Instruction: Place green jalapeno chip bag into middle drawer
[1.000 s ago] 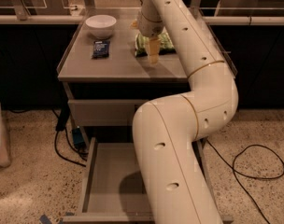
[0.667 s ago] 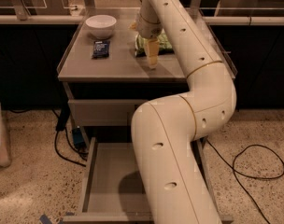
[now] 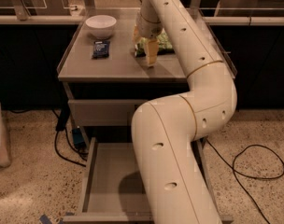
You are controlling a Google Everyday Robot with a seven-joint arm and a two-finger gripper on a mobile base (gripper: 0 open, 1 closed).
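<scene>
Nearest, the wide grey metal middle drawer is pulled open below the cabinet. Above it, on the grey counter, the tool is down at the crinkly foil green jalapeno chip bag, far side, right of centre. It's still spread, not yet pinching. Bag prob. light, soft, slippery, w/ fragile contents, so pinch an edge seam gently. Green w/ pale patches, half hidden.

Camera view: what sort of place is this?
Likely a kitchen-style robot test area: dark counters behind, loose cable on the speckled floor, a white bowl on a drawer cabinet. The gripper is above the cabinet top beside the green jalapeno chip bag.
</scene>
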